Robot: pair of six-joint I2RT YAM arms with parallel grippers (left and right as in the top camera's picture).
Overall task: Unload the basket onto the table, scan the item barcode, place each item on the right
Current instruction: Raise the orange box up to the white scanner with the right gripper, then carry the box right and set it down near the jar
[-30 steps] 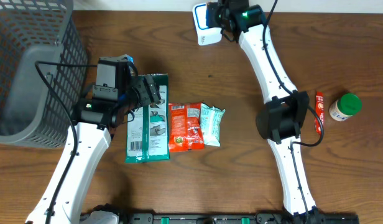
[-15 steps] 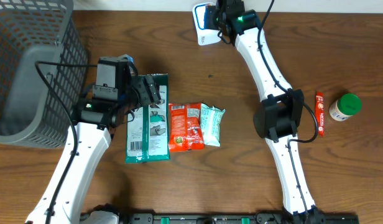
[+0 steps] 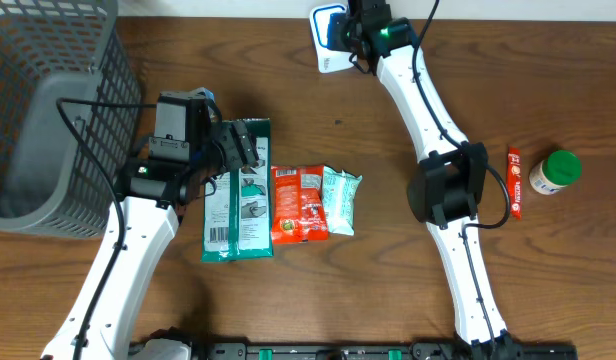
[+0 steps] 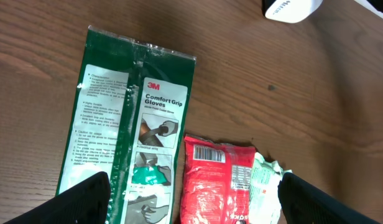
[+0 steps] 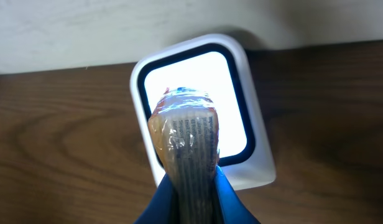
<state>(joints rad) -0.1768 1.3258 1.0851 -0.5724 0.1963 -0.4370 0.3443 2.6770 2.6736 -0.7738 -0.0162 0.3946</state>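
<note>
your right gripper (image 5: 188, 186) is pinching the wrapped item (image 5: 186, 134), its blue fingers (image 5: 161, 200) pressed against both sides of the item's lower end. in the right wrist view the item stands up in front of the scanner (image 5: 198, 71), covering the lower middle of the lit white window. fine print runs along the side of the wrapper facing the camera, and it is too blurred to read. you cannot tell from this view whether the item touches the window or sits just off it. the scanner stands at the far edge of the desk (image 3: 388, 290), with the right arm reaching across to it.

your left gripper (image 3: 243, 150) is spread wide and holds nothing. it hangs over the upper end of the green glove pack (image 3: 238, 205), which lies flat on the desk with "comfort grip gloves" showing in the left wrist view. a red packet (image 3: 299, 205) lies just beside the glove pack on the side away from the basket, with a barcode showing at its top end. a pale teal packet (image 3: 340, 200) lies tucked against the red one.

a grey basket (image 3: 48, 120) sits at the left end of the desk, near the left arm. at the right end, well apart from the packets, a red stick (image 3: 513, 182) lies just beside a green-capped bottle (image 3: 556, 171).
</note>
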